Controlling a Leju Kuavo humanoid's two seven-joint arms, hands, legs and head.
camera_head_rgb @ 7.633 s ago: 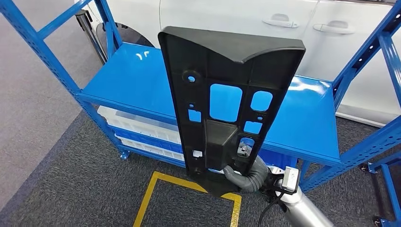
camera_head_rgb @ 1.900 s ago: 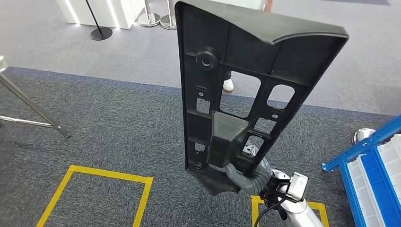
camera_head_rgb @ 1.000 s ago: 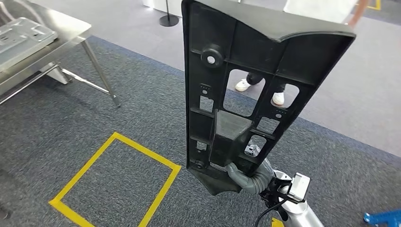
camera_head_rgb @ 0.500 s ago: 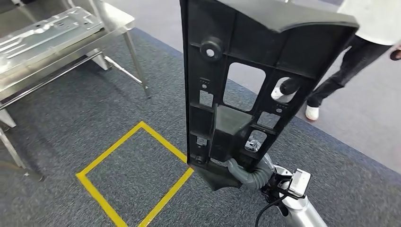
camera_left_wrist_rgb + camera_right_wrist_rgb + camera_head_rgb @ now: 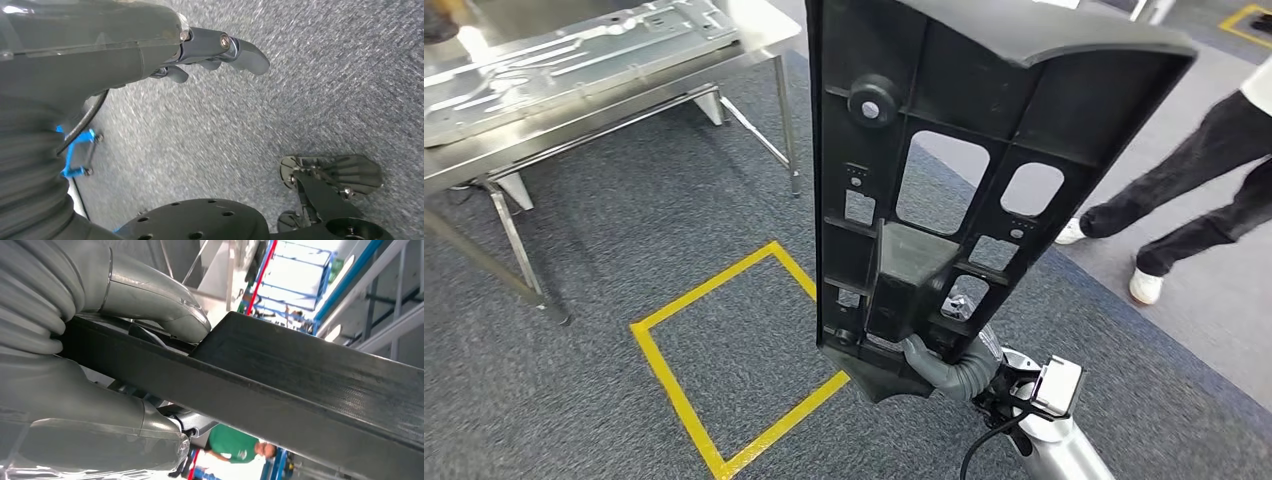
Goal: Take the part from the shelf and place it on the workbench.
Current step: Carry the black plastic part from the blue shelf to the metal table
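So the pickup half looks done: the right hand [image 5: 949, 365] is clamped around the bottom end of the black plastic part [image 5: 964, 180] and holds it upright in front of the head camera, well off the floor, with no shelf anywhere in the shot. In the right wrist view you can see the thick grey thumb [image 5: 155, 302] pressed on one side of the part's edge and the rest of the hand on the other, so the grip looks solid to me. What's left is the whole drop-off. The steel workbench [image 5: 754, 35] sits off to the robot's left, well apart from the part, with a stamped metal panel [image 5: 574, 50] lying on it already. Between robot and bench there's grey carpet with a yellow taped square [image 5: 734, 360]. My guess is it needs to close that gap, then lay the part down on the bench. The left hand [image 5: 220, 50] hangs over the carpet holding nothing, fingers loosely spread. A person's legs [image 5: 1194, 170] are near on the right, something to watch.
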